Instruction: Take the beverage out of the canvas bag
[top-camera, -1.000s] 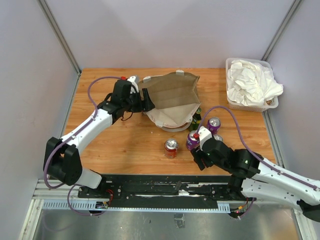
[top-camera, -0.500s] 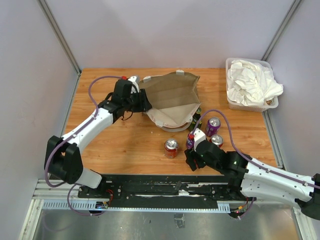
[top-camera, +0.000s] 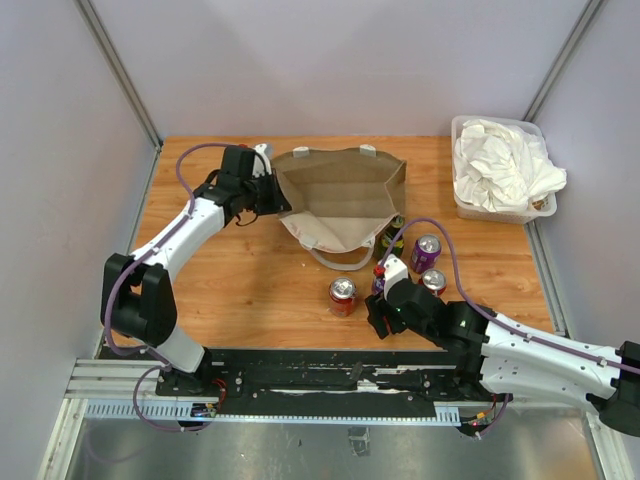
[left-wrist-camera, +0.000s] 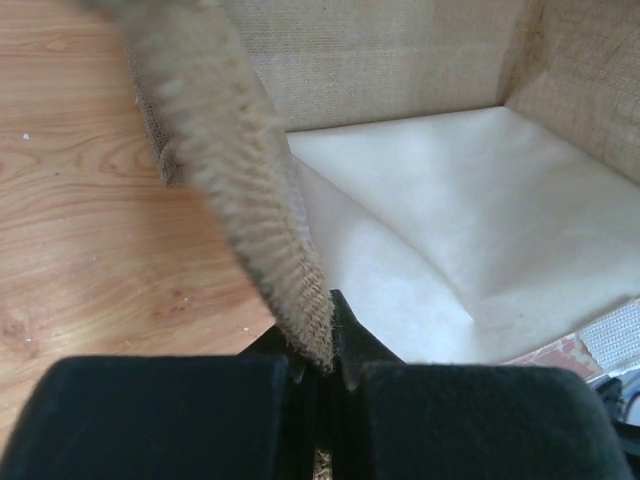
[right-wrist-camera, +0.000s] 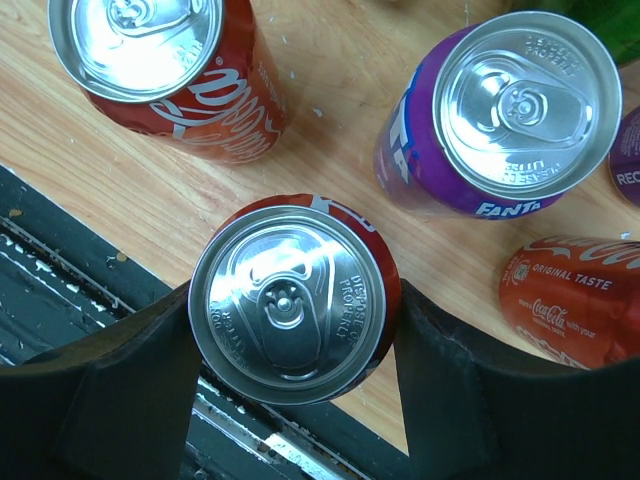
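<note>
Canvas bag (top-camera: 340, 200) rim pinched in the closed left tool (left-wrist-camera: 320, 375).
Right tool (right-wrist-camera: 295, 330) clamps a red can (right-wrist-camera: 285, 290); lowered crooked, it may topple the purple Fanta can (right-wrist-camera: 525, 110).

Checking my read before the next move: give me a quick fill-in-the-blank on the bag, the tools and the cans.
1. The left tool pinches the canvas bag at its rim, jaws ____ (open/shut).
2. Beside the held can in the right tool, the purple can reads ____.
3. The red can at the right wrist view's edge reads Original ____.

Missing words: shut; Fanta; Taste.
</note>
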